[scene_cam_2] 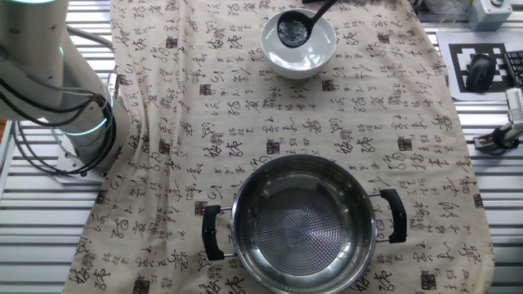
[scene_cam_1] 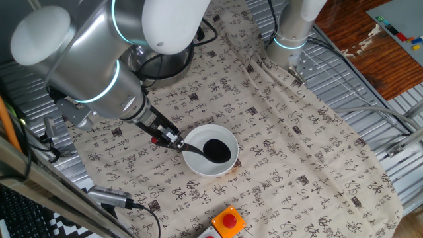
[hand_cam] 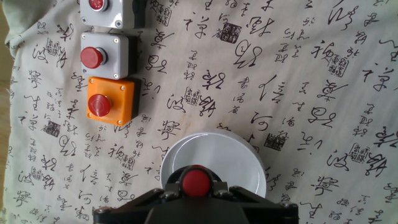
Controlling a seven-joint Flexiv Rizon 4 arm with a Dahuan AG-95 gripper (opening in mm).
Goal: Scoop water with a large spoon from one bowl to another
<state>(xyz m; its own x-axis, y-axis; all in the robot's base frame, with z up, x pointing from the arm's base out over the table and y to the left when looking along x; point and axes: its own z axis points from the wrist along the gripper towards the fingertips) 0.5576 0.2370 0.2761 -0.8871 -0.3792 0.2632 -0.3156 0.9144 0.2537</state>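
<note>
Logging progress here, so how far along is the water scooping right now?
Early stage. Done: the gripper holds the ladle by its red-tipped handle. In hand: its scoop sits down inside the white bowl, apparently filling. Left: lift it, carry it to the steel pot, which looks dry inside, and pour.

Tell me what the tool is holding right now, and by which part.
The tool holds the black ladle by the red-tipped far end of its handle, with the scoop down inside the white bowl.
</note>
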